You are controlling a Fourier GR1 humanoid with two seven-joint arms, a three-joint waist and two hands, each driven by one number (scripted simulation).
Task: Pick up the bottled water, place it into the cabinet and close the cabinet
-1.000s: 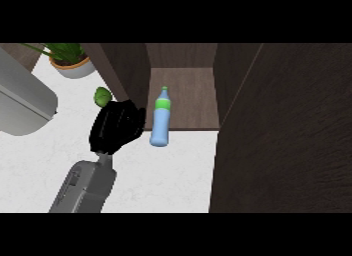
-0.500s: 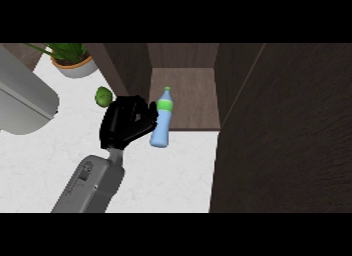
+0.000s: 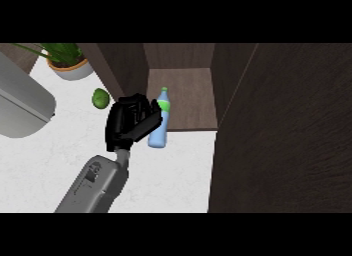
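Note:
The bottled water (image 3: 159, 131) is pale blue with a green cap and stands tilted at the front edge of the open cabinet's shelf (image 3: 190, 92). Its base is on the white counter (image 3: 171, 175). My left hand (image 3: 132, 121) is right against the bottle's left side. The fingers are relaxed and reach its upper part, but they are not wrapped round it. Most of the bottle shows to the right of the hand. The grey forearm (image 3: 94, 182) comes up from the lower left. My right hand does not show.
The cabinet's dark door (image 3: 290, 130) stands open and fills the right side. A green fruit (image 3: 100, 98) lies just left of the hand. A potted plant (image 3: 67, 64) stands at the back left. A large grey rounded object (image 3: 16, 105) is at the left edge.
My left hand has moved right and a little forward until it is against the bottle. The bottle has stayed in place.

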